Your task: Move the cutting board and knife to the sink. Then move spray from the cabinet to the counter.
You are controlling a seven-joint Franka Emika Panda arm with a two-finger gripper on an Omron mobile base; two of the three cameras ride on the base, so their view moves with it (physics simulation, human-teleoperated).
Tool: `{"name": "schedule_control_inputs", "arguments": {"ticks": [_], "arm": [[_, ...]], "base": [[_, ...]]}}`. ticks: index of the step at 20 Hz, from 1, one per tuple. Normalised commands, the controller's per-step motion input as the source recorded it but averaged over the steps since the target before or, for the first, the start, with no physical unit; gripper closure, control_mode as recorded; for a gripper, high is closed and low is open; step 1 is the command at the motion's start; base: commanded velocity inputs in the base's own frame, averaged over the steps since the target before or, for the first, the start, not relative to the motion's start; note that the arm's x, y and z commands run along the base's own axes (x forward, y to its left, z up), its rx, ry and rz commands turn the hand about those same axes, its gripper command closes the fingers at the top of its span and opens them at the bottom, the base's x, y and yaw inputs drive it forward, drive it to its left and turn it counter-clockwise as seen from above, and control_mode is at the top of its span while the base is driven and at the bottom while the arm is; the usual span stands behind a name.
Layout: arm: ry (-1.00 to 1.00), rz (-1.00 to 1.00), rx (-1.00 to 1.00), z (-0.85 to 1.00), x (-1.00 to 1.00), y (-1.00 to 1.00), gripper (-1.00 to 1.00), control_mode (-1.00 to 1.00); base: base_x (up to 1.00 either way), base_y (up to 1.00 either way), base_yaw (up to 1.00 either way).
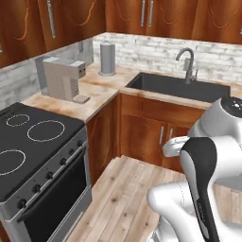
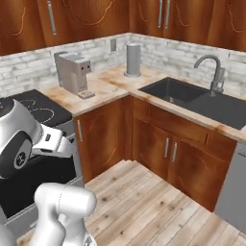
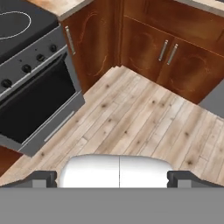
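Note:
The dark grey sink [image 1: 179, 87] [image 2: 202, 103] with its curved faucet [image 1: 188, 64] is set in the beige counter [image 1: 97, 92] [image 2: 108, 86] at the back right. Above it the reddish-brown upper cabinet [image 1: 142, 16] [image 2: 161, 17] has its doors closed. The cutting board, knife and spray are out of view. My gripper [image 3: 112, 179] is open, its dark fingertips [image 3: 43, 178] wide apart with nothing between them. It hangs over the wooden floor and looks down at the corner of the lower cabinets.
A black stove with oven [image 1: 33, 137] [image 3: 30, 87] stands at the left. A grey coffee machine [image 1: 61, 78] [image 2: 72, 72] and a grey cylinder [image 1: 108, 59] [image 2: 133, 60] stand on the counter. A grey dishwasher front [image 2: 235, 187] is at the far right. Lower cabinet doors [image 3: 170, 57] face the plank floor [image 3: 131, 118].

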Motion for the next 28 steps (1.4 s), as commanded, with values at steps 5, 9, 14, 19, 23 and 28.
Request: {"name": "schedule_control_inputs", "arguments": {"ticks": [5,9,14,19,23,28], "arm": [[0.0,0.0,0.0,0.0,0.0,0.0,-1.0,1.0],[0.0,0.0,0.0,0.0,0.0,0.0,-1.0,1.0],[0.0,0.0,0.0,0.0,0.0,0.0,-1.0,1.0],[0.0,0.0,0.0,0.0,0.0,0.0,-1.0,1.0],[0.0,0.0,0.0,0.0,0.0,0.0,-1.0,1.0],[0.0,0.0,0.0,0.0,0.0,0.0,-1.0,1.0]], "base": [[-0.59,-0.08,0.55],[-0.33,-0.01,0.64],[-0.09,0.0,0.68],[0.06,0.14,0.54],[0.26,0.19,0.43],[0.39,-0.02,0.29]]}}
